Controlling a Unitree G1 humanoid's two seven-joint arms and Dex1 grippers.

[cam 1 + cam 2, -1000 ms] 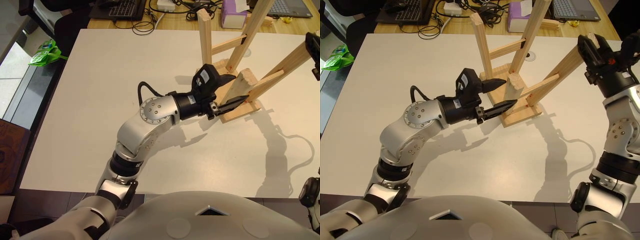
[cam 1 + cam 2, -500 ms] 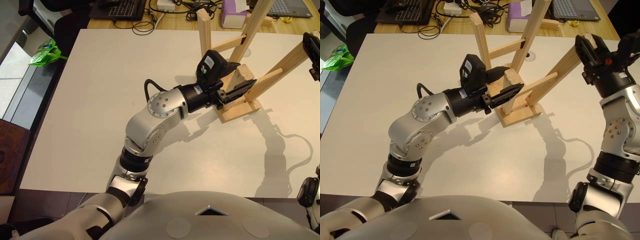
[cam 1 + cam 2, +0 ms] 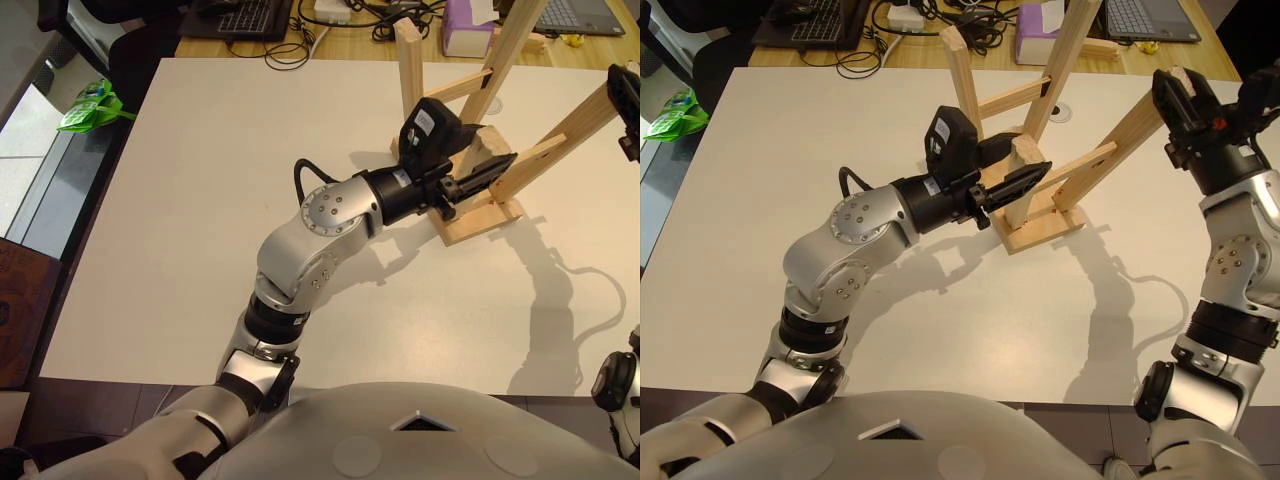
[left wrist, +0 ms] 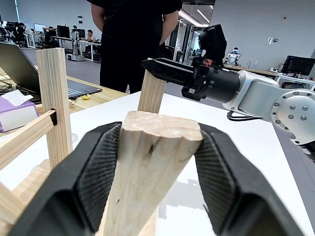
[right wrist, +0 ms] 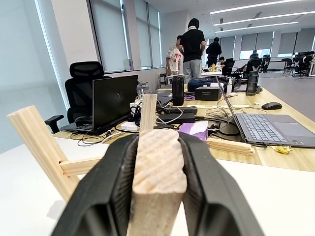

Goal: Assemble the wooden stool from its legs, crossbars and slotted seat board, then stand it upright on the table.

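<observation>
Inspector: Reaching across the white table (image 3: 200, 200), the left gripper (image 3: 1025, 165) closes its pads on an upturned pale wooden stool leg (image 4: 152, 187).

Clerk: And the right?

Inspector: The right gripper (image 3: 1187, 95) clamps another raised leg end (image 3: 1130, 125). The left has advanced from beside the slotted seat board (image 3: 1045, 228).

The left arm (image 3: 325, 215) reaches with a bent elbow over the tabletop (image 3: 190, 210) toward its far right corner, wrist level. The left gripper (image 3: 1028, 162) presses both fingers on a stool leg (image 4: 152, 162). The right arm (image 3: 1240, 260) rises at the right edge, and the right gripper (image 3: 1180, 90) is clamped on a second leg (image 5: 156, 167).
</observation>
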